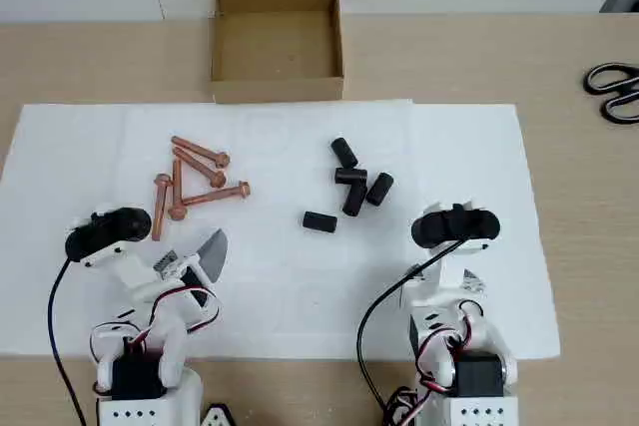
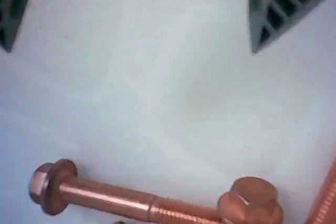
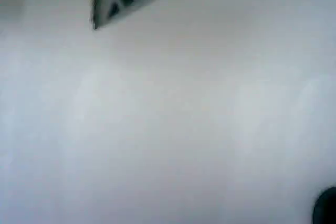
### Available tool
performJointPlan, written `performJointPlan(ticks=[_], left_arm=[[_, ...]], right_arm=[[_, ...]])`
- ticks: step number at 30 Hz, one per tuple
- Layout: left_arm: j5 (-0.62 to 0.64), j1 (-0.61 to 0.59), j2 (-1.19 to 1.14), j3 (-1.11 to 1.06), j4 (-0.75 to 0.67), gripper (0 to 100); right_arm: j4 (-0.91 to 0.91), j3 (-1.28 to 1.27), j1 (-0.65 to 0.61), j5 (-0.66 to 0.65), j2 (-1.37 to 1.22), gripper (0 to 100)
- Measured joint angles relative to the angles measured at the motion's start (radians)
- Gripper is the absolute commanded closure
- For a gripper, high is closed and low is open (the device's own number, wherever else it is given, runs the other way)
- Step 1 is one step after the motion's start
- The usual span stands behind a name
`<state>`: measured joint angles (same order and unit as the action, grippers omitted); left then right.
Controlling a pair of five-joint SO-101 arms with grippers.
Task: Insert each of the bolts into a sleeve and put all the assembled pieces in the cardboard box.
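Note:
Several copper bolts (image 1: 195,182) lie in a loose pile on the left of the white sheet. Several black sleeves (image 1: 351,187) are scattered at the middle. The cardboard box (image 1: 277,42) stands with nothing in it beyond the sheet's far edge. My left gripper (image 1: 172,238) is just short of the bolts, open and holding nothing. The left wrist view has its fingertips (image 2: 281,3) wide apart above the sheet, with a bolt (image 2: 105,195) and a second bolt's head (image 2: 251,202) ahead. My right gripper (image 1: 455,227) hangs over bare sheet to the right of the sleeves, with one sleeve (image 3: 326,208) at the right wrist view's corner.
The white sheet (image 1: 300,276) covers most of the wooden table. A pair of scissors (image 1: 614,90) lies at the table's far right, off the sheet. Bare sheet stretches between the two arms and in front of the box.

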<state>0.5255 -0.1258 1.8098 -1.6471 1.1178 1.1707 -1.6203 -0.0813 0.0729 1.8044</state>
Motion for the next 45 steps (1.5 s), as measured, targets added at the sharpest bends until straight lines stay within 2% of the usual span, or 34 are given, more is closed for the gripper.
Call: performJointPlan(ticks=[35,41,45], left_arm=[[0.0,0.041,0.0,-0.011,-0.055,73],[0.0,0.041,0.0,0.078,-0.072,73],[-0.103,-0.002,0.0,0.192,-0.057,73]], right_arm=[[0.0,0.009,0.0,0.0,0.0,77.4],[0.0,0.209,0.0,0.0,0.0,77.4],[0.017,0.388,0.0,0.0,0.0,77.4]])
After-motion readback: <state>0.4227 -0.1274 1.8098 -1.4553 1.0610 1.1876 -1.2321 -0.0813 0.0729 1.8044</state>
